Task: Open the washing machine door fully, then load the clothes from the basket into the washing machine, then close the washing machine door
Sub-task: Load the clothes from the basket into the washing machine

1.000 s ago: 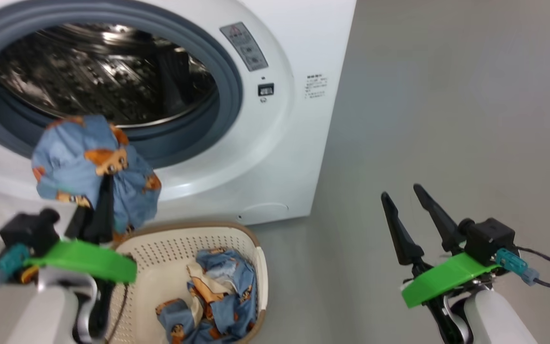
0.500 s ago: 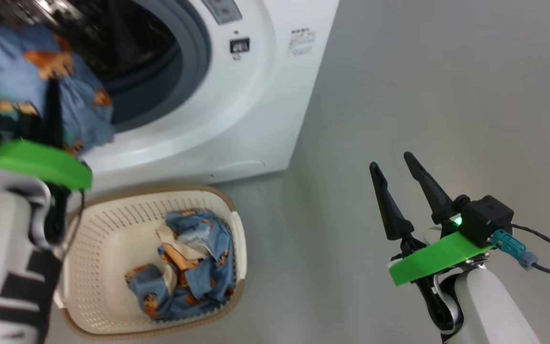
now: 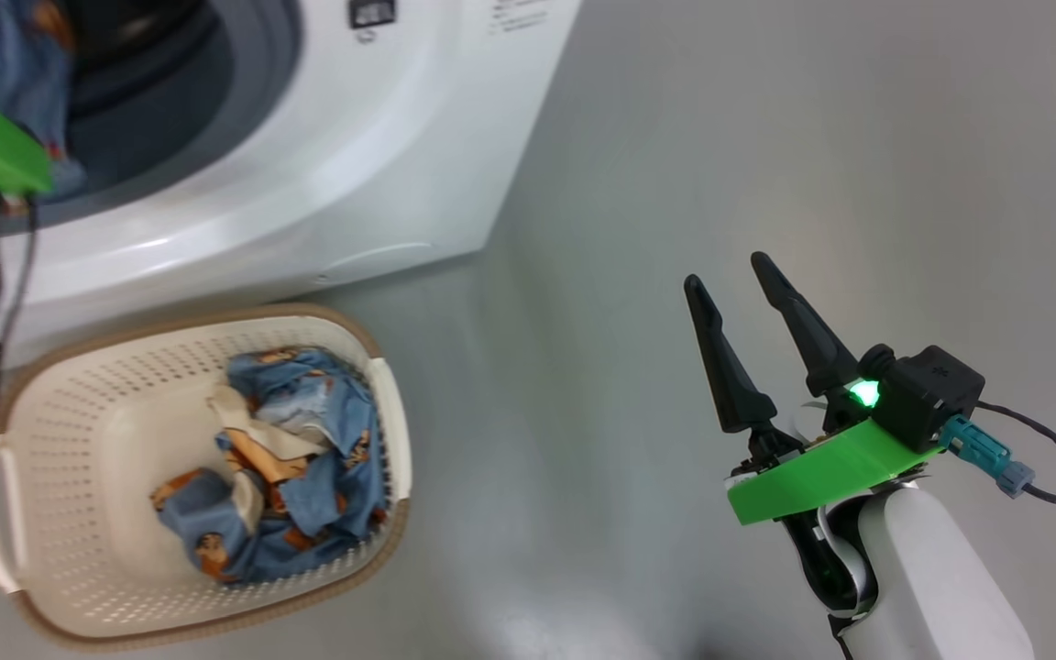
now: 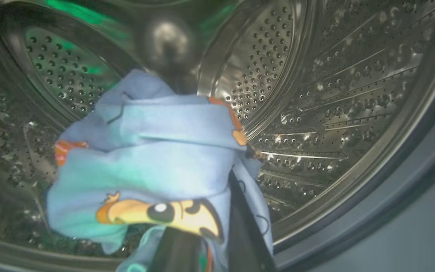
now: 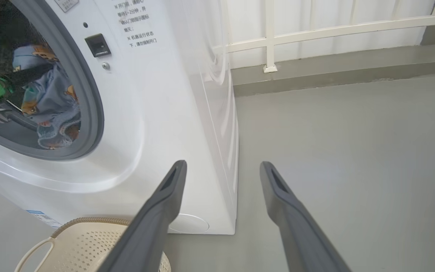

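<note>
Inside the drum (image 4: 334, 94) of the washing machine (image 5: 157, 113), past the grey rubber ring (image 5: 91, 98), the left gripper (image 4: 210, 196) is drawn almost fully together, pinching a light-blue garment (image 4: 153, 162) printed with orange figures. The fabric is bunched over and around the fingers, so the tips are hidden. One dark finger (image 4: 242, 226) shows along the cloth's right edge. Perforated steel wall lies beyond and to either side of the fingers. Whether the garment touches the drum cannot be determined.

The right gripper (image 3: 724, 269) stands with its fingers spread wide and nothing between them. It is held over bare grey floor (image 3: 766, 137), well apart from all task items. In the right wrist view the machine's white front corner lies ahead of the fingers and to their left. A white railing (image 5: 315, 30) runs along the far wall beyond the tips.

The basket (image 3: 60, 385) sits on the floor just in front of the machine, well to the left of the right fingers. It contains crumpled clothes (image 3: 280, 458) of the same blue print, with a cream patch showing, lying toward the side nearer the right gripper.
</note>
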